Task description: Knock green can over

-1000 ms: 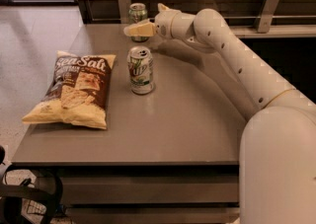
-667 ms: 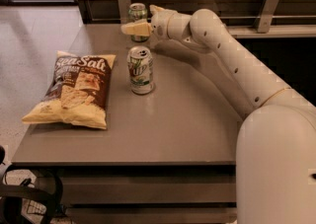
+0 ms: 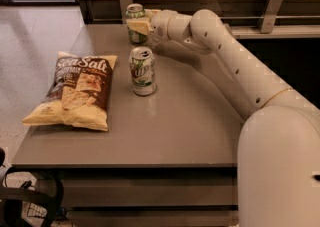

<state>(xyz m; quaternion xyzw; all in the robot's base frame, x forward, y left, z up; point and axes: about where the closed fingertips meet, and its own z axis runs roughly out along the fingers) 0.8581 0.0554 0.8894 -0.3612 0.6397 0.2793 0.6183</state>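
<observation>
The green can [image 3: 133, 22] stands upright at the far edge of the grey table [image 3: 190, 121], left of centre; it has a green body and a silver top rim. My gripper [image 3: 141, 25] is right at it, its pale fingers over the can's right side and upper body, hiding part of it. The white arm reaches in from the lower right across the table. A whiter can with a green logo [image 3: 142, 70] stands upright nearer to me, just in front of the gripper.
A brown and yellow sea salt chip bag [image 3: 74, 91] lies flat on the table's left side. A wooden wall with metal brackets [image 3: 271, 6] runs behind the table. The floor [image 3: 30, 46] drops away to the left of the table edge.
The gripper has moved left toward the green can and now touches or overlaps its right side. The can still stands upright. The white can and chip bag have not moved.
</observation>
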